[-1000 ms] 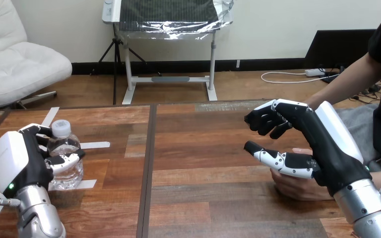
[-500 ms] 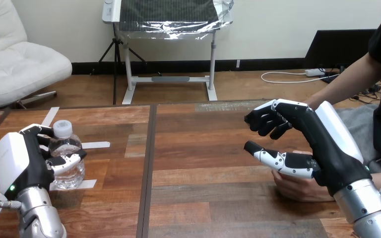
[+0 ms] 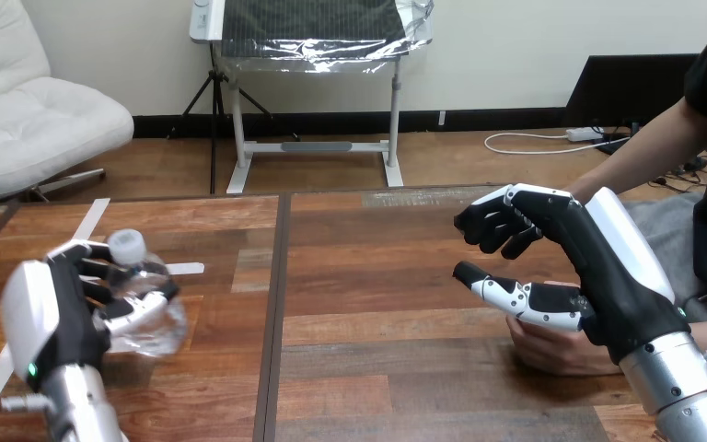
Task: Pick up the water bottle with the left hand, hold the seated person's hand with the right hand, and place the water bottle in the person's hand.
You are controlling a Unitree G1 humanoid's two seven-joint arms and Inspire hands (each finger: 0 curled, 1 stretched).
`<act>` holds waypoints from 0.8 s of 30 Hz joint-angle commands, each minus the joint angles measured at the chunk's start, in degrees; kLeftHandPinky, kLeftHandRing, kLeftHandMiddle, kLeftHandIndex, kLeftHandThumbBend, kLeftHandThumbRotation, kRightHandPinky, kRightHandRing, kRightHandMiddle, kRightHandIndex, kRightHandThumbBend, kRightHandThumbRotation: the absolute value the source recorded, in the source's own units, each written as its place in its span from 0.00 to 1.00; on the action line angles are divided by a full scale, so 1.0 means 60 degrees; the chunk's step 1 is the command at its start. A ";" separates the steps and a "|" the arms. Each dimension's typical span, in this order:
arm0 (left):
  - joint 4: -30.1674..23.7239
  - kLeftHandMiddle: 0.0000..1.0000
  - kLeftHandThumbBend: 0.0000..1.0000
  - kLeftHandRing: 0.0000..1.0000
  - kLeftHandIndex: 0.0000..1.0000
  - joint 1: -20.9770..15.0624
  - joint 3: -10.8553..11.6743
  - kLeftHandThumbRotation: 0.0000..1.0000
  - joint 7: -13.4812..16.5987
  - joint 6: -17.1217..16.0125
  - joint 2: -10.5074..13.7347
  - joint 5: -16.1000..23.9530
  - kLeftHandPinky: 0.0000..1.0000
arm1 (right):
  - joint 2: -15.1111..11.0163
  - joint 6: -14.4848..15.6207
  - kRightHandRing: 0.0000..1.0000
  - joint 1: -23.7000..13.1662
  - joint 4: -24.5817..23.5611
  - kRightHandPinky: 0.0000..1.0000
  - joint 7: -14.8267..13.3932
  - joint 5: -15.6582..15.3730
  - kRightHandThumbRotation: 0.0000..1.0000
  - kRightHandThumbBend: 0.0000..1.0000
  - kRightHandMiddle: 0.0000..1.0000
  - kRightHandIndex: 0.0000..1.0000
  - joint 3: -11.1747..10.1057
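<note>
Change: bottle (image 3: 147, 299) now tilted and raised off the table (image 3: 377, 276); pickup judged done, handover pending.
Bottle: at table's left, in left hand (image 3: 51, 318).
Left hand: fingers wrapped round bottle.
Right hand (image 3: 598, 276): unmoved, loosely spread, gripping nothing, over person's hand (image 3: 548, 348).

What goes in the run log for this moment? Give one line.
left hand: shut on water bottle, tilted | right hand: open, over person's hand | handover: not yet done
</note>
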 commanded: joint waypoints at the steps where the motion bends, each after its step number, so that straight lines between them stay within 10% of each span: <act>1: -0.0887 0.45 0.68 0.41 0.49 -0.0073 0.0078 0.00 -0.0225 -0.0545 -0.0240 -0.0262 0.38 | -0.0086 -0.0099 0.55 -0.0578 -0.0337 0.50 -0.0091 0.0128 0.00 0.54 0.58 0.59 -0.0232; 24: -0.3968 0.45 0.65 0.41 0.50 0.1062 0.0281 0.00 -0.1356 -0.0776 -0.0986 -0.0781 0.40 | 0.0002 0.0175 0.56 -0.0634 -0.0436 0.50 -0.0127 0.0038 0.00 0.54 0.59 0.59 -0.0204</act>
